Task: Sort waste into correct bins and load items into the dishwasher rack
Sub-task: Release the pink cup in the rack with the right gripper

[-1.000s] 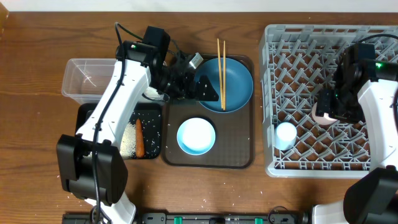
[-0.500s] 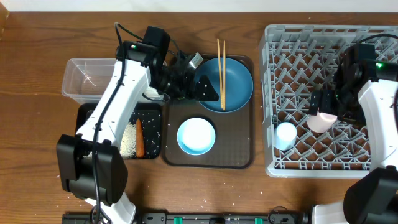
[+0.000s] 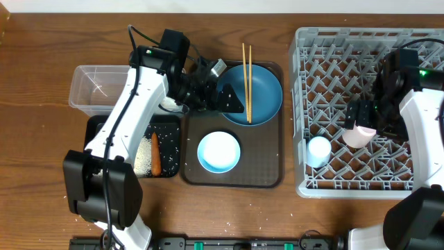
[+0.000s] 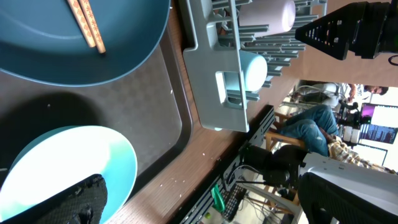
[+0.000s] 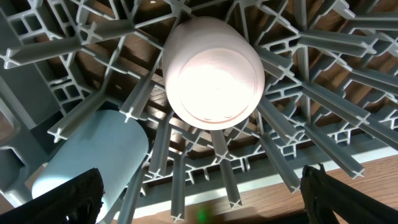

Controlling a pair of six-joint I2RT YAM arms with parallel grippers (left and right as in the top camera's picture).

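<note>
The pale pink cup [image 3: 356, 136] [image 5: 214, 71] lies in the grey dishwasher rack [image 3: 361, 48], next to the light blue cup [image 3: 319, 151] [image 5: 93, 155]. My right gripper [image 3: 362, 119] [image 5: 202, 199] hangs open just above the pink cup and holds nothing. My left gripper [image 3: 229, 99] [image 4: 205, 208] is open and empty over the left rim of the blue plate [image 3: 258, 94] [image 4: 62, 43]. Two chopsticks [image 3: 245, 80] [image 4: 87, 25] rest across that plate. In front of it stands the white-blue bowl [image 3: 219, 151] [image 4: 62, 168].
Plate and bowl sit on a dark brown serving tray [image 3: 232, 179]. To its left, a black tray [image 3: 170, 149] holds a carrot [image 3: 155, 154] and rice [image 3: 142, 156]. A clear tub [image 3: 97, 87] stands behind it. Loose grains dot the table's front edge.
My right gripper has opened and let go of the pink cup, which now lies a little lower in the rack. The left arm has not moved.
</note>
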